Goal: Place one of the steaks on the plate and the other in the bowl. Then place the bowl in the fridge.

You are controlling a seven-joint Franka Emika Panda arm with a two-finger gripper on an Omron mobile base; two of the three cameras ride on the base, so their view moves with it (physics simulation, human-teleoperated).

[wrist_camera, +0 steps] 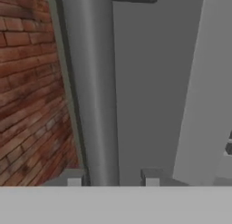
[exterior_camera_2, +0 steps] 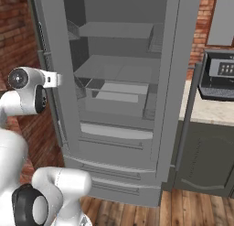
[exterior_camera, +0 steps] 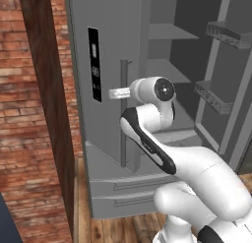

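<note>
My gripper [wrist_camera: 111, 177] sits closest to the hand camera, its two dark fingertips [wrist_camera: 70, 177] rising either side of a tall grey door handle [wrist_camera: 93, 87]. The bar stands between the tips, and I judge they are set around it to swing the door, though I cannot tell whether they press on it or merely bracket it. Brick wall [wrist_camera: 29, 82] shows past the door's edge.

From the left base camera, my white arm [exterior_camera: 162, 138] reaches up to the fridge [exterior_camera: 106, 153], wrist level with the handle of its left door, beside the black display panel [exterior_camera: 95, 64]. The right door stands swung wide, baring grey shelves [exterior_camera_2: 114, 67] and a drawer [exterior_camera_2: 116, 98], likely opened ready for the bowl. A black appliance [exterior_camera_2: 218, 76] sits on the counter [exterior_camera_2: 205, 110] to the right.
</note>
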